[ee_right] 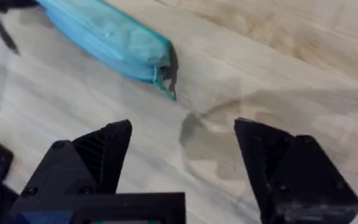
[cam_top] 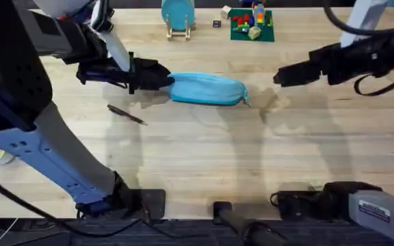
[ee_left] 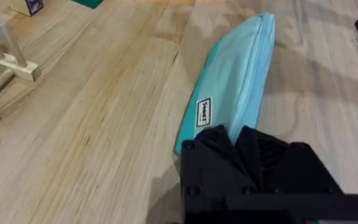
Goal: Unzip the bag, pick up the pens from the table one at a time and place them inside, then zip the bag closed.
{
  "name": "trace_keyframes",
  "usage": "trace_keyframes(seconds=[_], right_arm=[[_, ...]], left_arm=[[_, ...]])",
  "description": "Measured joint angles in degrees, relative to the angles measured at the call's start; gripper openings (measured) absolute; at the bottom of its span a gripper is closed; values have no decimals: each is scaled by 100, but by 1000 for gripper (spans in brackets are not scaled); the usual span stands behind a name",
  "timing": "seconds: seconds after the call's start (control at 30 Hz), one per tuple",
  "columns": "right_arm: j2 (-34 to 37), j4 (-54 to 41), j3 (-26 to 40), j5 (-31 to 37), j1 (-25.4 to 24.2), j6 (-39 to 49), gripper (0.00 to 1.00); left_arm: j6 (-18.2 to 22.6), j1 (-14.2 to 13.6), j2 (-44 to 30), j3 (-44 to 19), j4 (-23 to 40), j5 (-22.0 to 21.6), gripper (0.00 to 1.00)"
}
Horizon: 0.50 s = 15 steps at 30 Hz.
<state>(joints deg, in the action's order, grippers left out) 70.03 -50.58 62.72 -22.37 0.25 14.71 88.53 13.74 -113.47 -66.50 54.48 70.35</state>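
One pen lies left of centre while the left gripper clamps the bag; right gripper, spread wide, must catch the zipper pull.

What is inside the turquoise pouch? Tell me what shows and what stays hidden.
Nothing of the inside shows: the turquoise pouch lies closed on the table, its fabric covering any contents. The left gripper is shut on one end. One pen lies outside on the wood.

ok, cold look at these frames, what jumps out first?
The turquoise bag lies mid-table, with the left gripper shut on its left end. The right gripper hangs open just off the bag's right end, near the zipper pull. One dark pen lies on the table, front-left of the bag.
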Motion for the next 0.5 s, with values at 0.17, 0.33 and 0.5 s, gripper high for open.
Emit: trace_keyframes(seconds=[0.17, 0.33, 0.5], right_arm=[[267, -210, 2, -357, 0, 471, 997], [573, -342, 2, -814, 0, 982, 997], [851, -355, 2, -1079, 0, 1328, 997]], left_arm=[[0, 0, 0, 0, 0, 0, 42], [0, 0, 1, 0, 0, 0, 42], [0, 0, 2, 0, -2, 0, 42]])
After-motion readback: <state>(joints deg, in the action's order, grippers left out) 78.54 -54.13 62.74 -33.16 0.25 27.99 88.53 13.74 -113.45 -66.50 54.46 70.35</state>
